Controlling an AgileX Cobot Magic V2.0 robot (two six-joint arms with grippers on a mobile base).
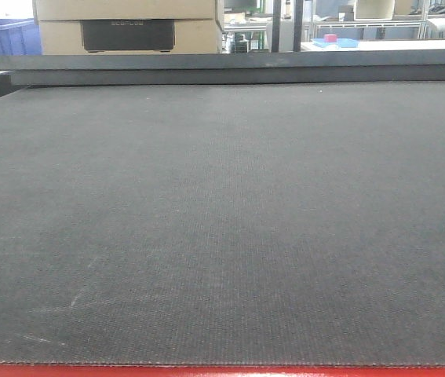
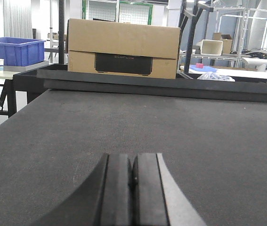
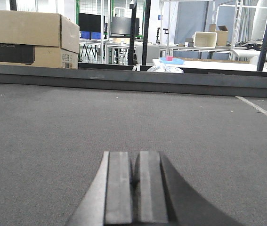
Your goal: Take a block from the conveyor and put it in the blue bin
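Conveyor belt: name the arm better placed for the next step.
Left, tentatively. No block shows on the conveyor; left gripper and right gripper both sit shut over it. The blue bin stands off the left side.

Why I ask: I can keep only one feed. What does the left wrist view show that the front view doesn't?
Only the left wrist view: the left gripper, shut, low over the belt. Only the front view: the red frame along the belt's near edge. Both: the belt with no block on it, the cardboard box behind it, and the blue bin at far left.
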